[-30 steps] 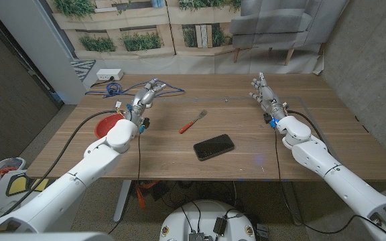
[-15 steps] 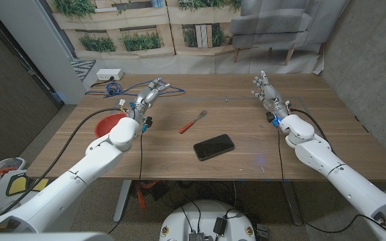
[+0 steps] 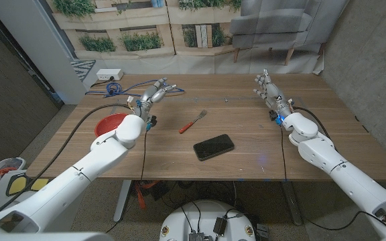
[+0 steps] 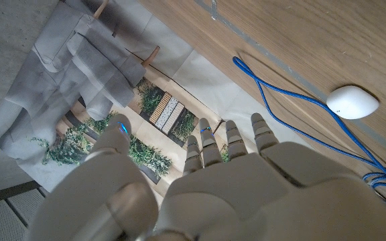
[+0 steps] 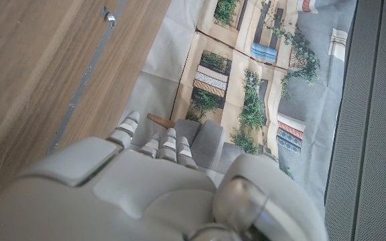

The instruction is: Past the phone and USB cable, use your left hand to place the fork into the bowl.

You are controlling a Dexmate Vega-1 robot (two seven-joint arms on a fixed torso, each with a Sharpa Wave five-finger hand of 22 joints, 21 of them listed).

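Left hand: the left hand (image 3: 157, 92) was raised over the table's far left part, near the blue USB cable (image 3: 127, 88); its fingers (image 4: 210, 144) were extended and slightly apart, holding and touching nothing.
Right hand: the right hand (image 3: 268, 89) was at the far right of the table (image 3: 246, 150), fingers stretched out and apart, gripping nothing.
Fork: the fork (image 3: 193, 122), with its red handle, lay on the wood near the table's middle, apart from both hands.
Phone: the dark phone (image 3: 214, 146) lay face up just nearer than the fork, not touching it.
Bowl: the red bowl (image 3: 107, 124) sat at the left edge, partly hidden behind the left forearm.
Hard to make out: whether the left hand's fingertips touched the cable could not be told from the head view; the left wrist view showed them off it, with a white oval object (image 4: 352, 102) beside the cable.
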